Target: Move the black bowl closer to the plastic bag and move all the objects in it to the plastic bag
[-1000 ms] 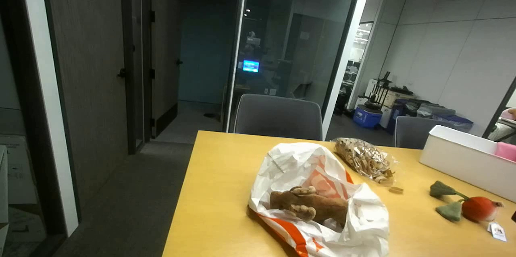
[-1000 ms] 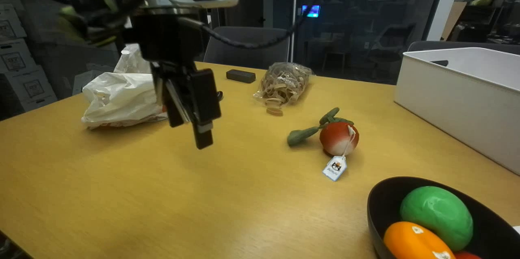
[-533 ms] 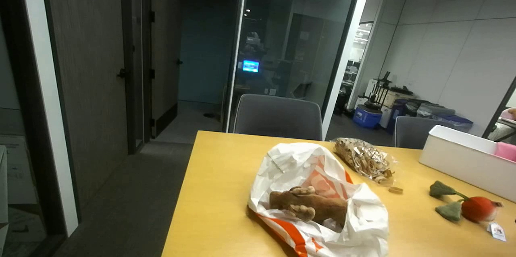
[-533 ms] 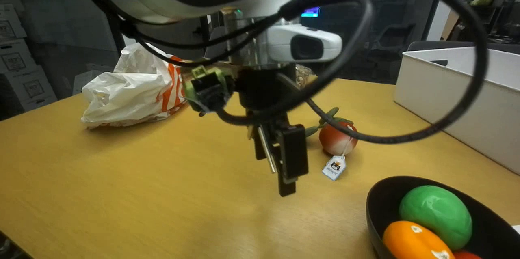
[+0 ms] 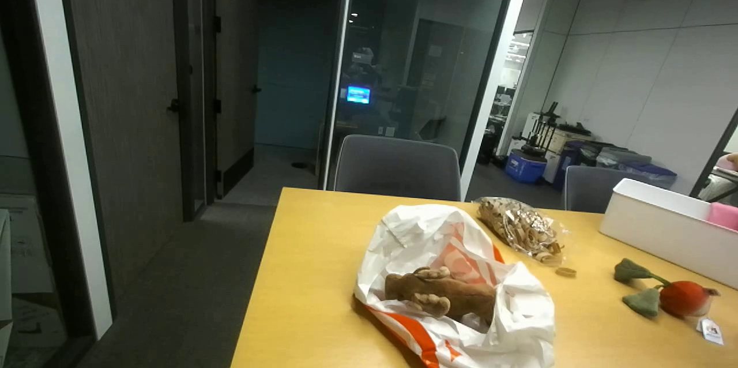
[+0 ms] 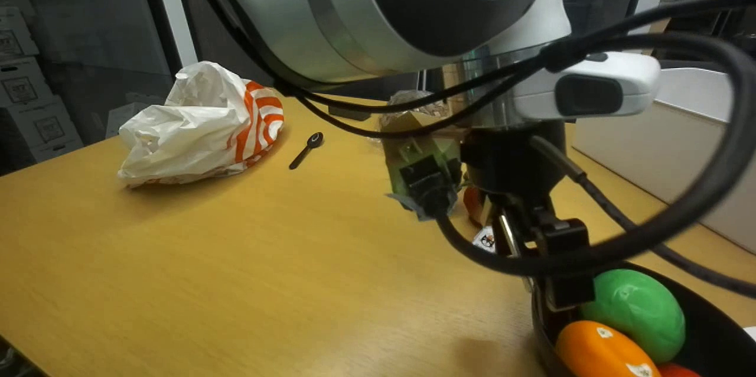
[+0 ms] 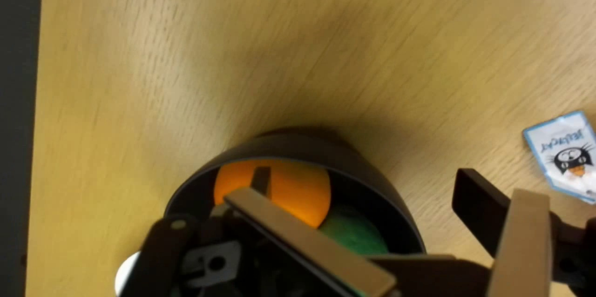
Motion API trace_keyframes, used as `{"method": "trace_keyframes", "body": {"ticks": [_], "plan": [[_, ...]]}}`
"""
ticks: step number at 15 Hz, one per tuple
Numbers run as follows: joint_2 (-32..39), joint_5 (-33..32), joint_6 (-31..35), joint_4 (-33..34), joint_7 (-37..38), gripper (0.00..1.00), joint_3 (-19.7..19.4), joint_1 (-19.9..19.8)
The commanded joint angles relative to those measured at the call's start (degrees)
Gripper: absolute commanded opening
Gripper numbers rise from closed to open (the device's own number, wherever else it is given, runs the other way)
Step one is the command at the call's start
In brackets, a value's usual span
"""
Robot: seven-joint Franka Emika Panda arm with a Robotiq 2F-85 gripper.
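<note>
The black bowl [image 6: 711, 330] stands on the table, cut off at the frame corner. It holds an orange object [image 6: 608, 348], a green object [image 6: 641, 312] and part of a red one [image 6: 679, 370]. In the wrist view the bowl [image 7: 298, 145] lies below my open gripper [image 7: 368, 185]. One finger is over the orange object [image 7: 302, 190]; the other is outside the rim, to the right. In an exterior view my gripper [image 6: 546, 294] is at the bowl's left rim; contact cannot be told. The white and orange plastic bag [image 5: 415, 235] lies open with a brown plush [image 5: 461, 296] inside.
A red radish plush [image 5: 686, 299] with a tag [image 7: 570, 157] lies near the bowl. A white bin [image 5: 663, 235] stands beyond it. A clear bag of tan bands [image 5: 519, 226], a black spoon [image 6: 307, 149] and a dark block [image 6: 348, 112] lie farther back.
In an exterior view the arm has swung right and down, from near the plastic bag to the bowl. The bowl, its contents and the bag have not moved.
</note>
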Motion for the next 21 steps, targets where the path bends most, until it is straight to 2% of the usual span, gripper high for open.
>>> {"method": "trace_keyframes", "body": {"ticks": [1,5,10,11,12,14,21], "plan": [[2.4,-4.3,6.7,1.3,5.0,1.00,-2.7,1.6],[4.5,-9.0,12.3,1.0,6.2,1.00,-5.1,2.9],[7.0,-8.9,15.8,0.9,5.3,1.00,-7.3,5.1],[7.3,-8.3,15.9,0.9,4.9,0.95,-7.6,5.4],[7.4,-7.2,15.8,0.6,4.3,0.73,-7.6,5.7],[7.6,-5.9,15.8,0.4,3.6,0.69,-7.6,6.1],[8.2,-1.3,15.7,0.0,0.8,0.17,-7.1,6.5]]}}
